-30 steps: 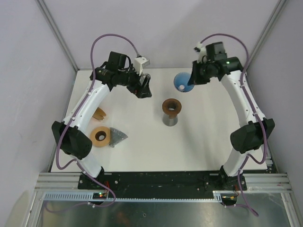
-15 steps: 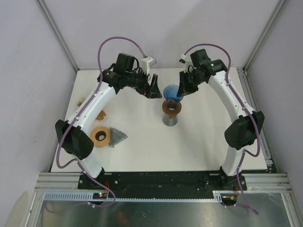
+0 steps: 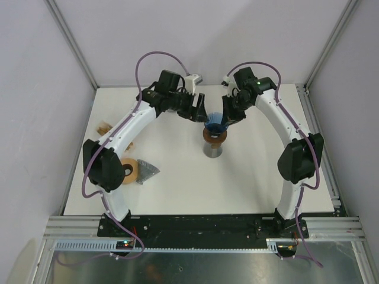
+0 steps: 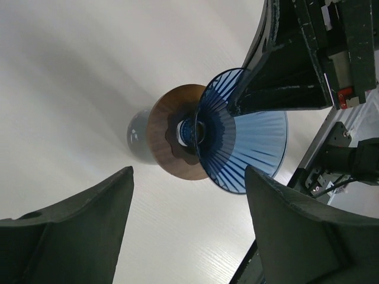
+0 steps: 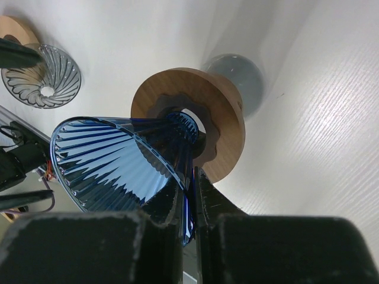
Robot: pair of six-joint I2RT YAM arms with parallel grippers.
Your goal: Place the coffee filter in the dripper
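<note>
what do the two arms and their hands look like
The left arm and right arm both have white links with bulky black joint housings. A purple cable loops above each wrist. The left hand and right hand are black, with broad, tapered dark fingers.

White arms (image 3: 126, 128), black joints (image 3: 102, 171), purple cables (image 3: 155, 53)

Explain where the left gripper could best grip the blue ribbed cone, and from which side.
Probably the thin rim of the blue ribbed cone, one finger inside, one outside, from the side opposite the right gripper, which pinches the wall so. Its mouth is open; the wooden ring crowds its tip.
</note>
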